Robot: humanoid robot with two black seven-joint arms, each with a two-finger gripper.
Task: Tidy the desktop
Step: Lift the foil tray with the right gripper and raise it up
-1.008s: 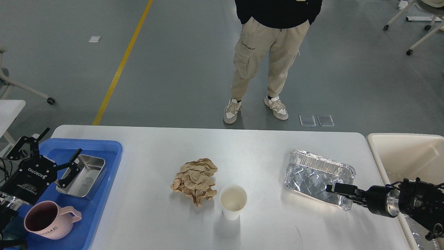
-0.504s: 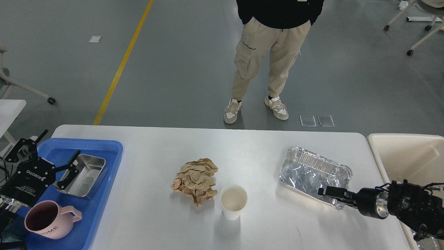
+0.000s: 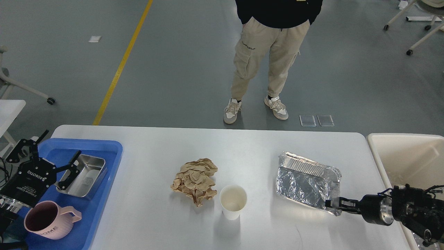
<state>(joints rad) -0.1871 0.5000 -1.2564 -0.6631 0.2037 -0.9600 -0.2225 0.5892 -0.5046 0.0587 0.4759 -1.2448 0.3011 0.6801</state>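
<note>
Right gripper (image 3: 333,203) pinches the foil tray (image 3: 307,180) by its near corner, fingers closed on the rim; thin foil could tear or slip. Left gripper (image 3: 52,158) hangs spread above the blue tray (image 3: 104,194). Bench (image 3: 242,146) lies open ahead, beige bin (image 3: 395,152) just right.

Your right gripper (image 3: 332,203) now sits lower and nearer you than a second ago, pinching the near right corner of the foil tray (image 3: 307,180). The tray has slid left across the desktop (image 3: 215,146).
</note>
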